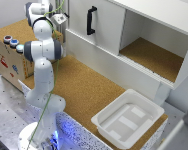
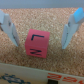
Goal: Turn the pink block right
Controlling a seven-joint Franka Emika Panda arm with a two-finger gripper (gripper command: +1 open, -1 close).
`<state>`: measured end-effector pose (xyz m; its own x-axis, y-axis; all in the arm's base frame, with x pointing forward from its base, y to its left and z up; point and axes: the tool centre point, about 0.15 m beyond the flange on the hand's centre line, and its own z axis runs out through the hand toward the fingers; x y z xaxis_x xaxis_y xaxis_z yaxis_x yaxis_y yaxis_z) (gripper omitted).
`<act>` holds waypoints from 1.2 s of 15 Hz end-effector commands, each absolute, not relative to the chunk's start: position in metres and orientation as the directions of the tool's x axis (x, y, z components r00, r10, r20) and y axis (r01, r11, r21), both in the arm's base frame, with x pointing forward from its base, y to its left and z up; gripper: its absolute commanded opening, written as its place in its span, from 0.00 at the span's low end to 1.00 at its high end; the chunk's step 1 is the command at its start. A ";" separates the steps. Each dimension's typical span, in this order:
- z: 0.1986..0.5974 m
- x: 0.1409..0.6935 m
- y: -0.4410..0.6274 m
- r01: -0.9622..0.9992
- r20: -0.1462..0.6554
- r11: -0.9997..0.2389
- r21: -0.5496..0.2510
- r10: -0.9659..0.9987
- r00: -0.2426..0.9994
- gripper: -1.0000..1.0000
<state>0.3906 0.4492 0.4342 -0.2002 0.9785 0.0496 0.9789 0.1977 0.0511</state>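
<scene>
In the wrist view the pink block (image 2: pixel 37 44) sits on the cork surface (image 2: pixel 55 15). Its upper face carries a dark L-shaped mark. My gripper (image 2: pixel 40 44) is open, with one light-blue finger (image 2: pixel 10 27) on each side of the block and a clear gap to it on both sides. In the exterior view the gripper (image 1: pixel 58 21) hangs over the cork-topped box at the left, behind the arm. The block is hidden there.
A white cabinet (image 1: pixel 109 30) with a black handle (image 1: pixel 90 21) and an open cork-floored compartment (image 1: pixel 154 55) stands at the back. A white tray (image 1: pixel 128 117) sits at the table's front right. A box with coloured buttons (image 1: pixel 11 42) is at the exterior view's left.
</scene>
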 end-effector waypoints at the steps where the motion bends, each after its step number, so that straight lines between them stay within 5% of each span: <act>1: 0.438 0.391 0.461 0.985 -0.083 0.173 0.018 0.982 -0.171 0.00; 7: 0.474 0.377 0.454 0.996 -0.056 0.022 0.081 0.998 -0.018 0.00; 10: 0.485 0.369 0.445 0.983 -0.102 -0.170 0.068 0.979 0.176 0.00; 14: 0.497 0.363 0.444 0.854 -0.089 -0.517 0.062 0.849 0.521 0.00; 18: 0.489 0.354 0.459 0.695 -0.061 -0.718 0.038 0.692 0.719 0.00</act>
